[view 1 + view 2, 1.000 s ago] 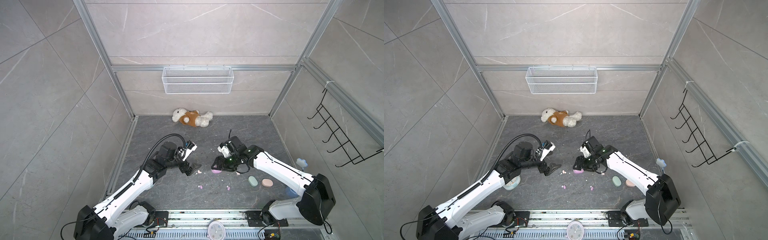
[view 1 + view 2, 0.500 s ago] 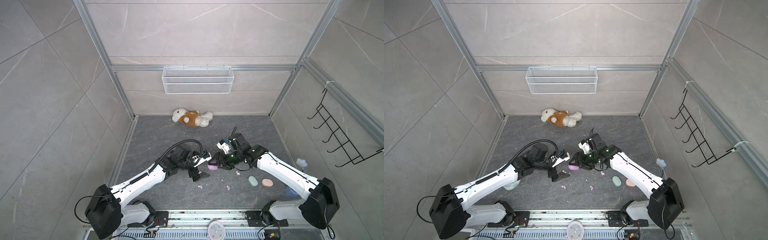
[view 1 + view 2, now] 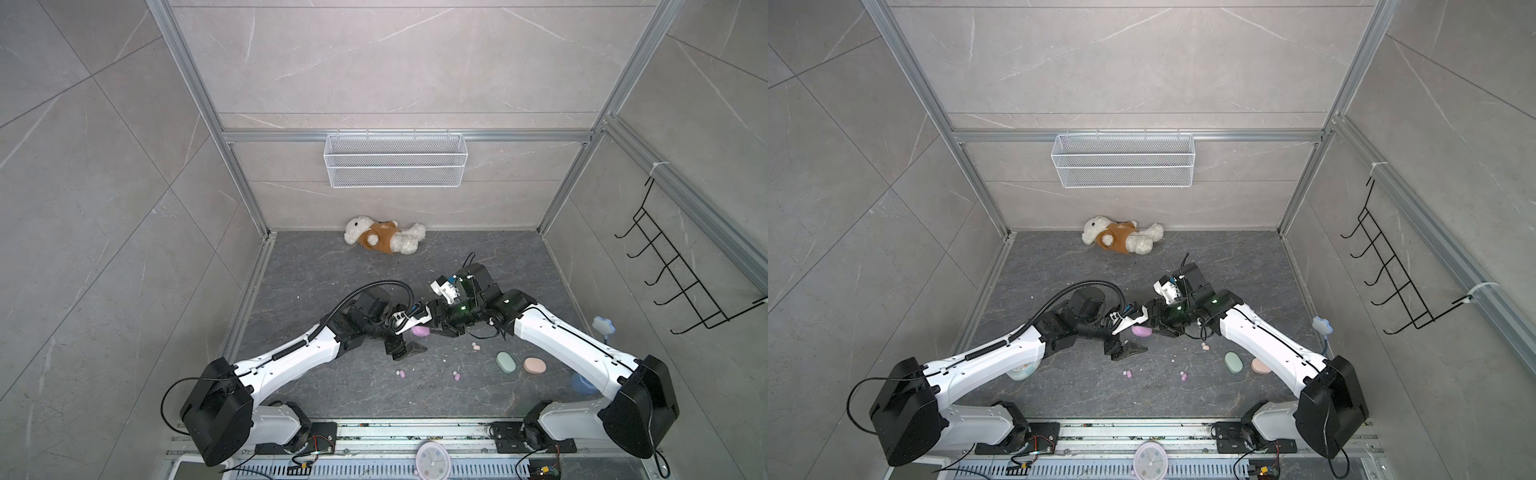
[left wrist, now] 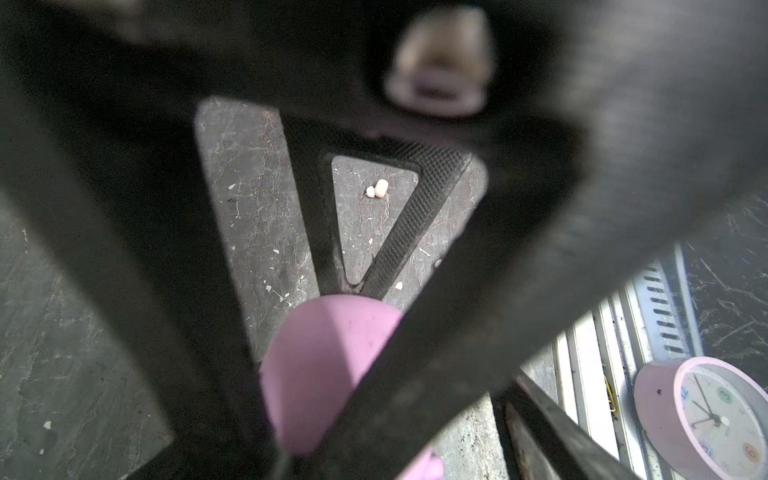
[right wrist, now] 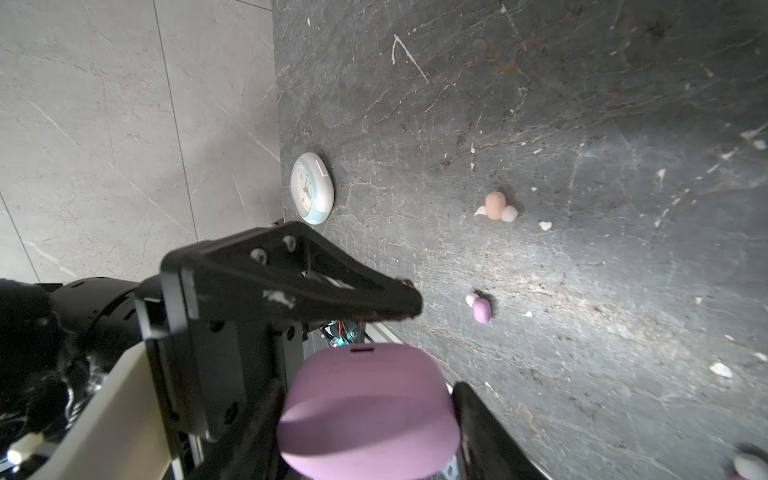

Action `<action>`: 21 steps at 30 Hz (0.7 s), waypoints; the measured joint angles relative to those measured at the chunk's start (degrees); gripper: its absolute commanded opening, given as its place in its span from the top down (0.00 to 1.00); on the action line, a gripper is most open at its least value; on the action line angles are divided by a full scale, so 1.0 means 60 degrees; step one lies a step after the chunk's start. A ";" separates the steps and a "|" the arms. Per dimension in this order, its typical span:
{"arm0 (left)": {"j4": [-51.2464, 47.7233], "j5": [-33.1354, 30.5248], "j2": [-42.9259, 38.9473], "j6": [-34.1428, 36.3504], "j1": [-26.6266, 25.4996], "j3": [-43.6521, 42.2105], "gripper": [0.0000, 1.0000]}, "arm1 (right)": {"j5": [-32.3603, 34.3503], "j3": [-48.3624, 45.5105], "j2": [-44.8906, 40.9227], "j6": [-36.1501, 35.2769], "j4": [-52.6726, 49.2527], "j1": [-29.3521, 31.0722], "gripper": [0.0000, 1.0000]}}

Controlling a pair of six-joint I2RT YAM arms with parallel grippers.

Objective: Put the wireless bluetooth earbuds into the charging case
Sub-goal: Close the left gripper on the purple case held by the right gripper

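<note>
Right wrist view: right gripper (image 5: 370, 419) gripped the lilac case (image 5: 365, 386) (earbuds (image 5: 482, 309) lay nearby); left gripper (image 3: 419, 335) gaped around it.

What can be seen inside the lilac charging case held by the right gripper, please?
Nothing inside shows: the lilac charging case is closed, its lid seam shut. Whether it holds any earbuds is hidden. Two lilac earbuds lie loose outside it.
</note>
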 measured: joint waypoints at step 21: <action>0.0178 -0.0117 0.0029 0.0208 -0.0095 0.0000 0.43 | -0.0186 0.0000 -0.0004 0.0036 -0.0098 -0.0022 0.44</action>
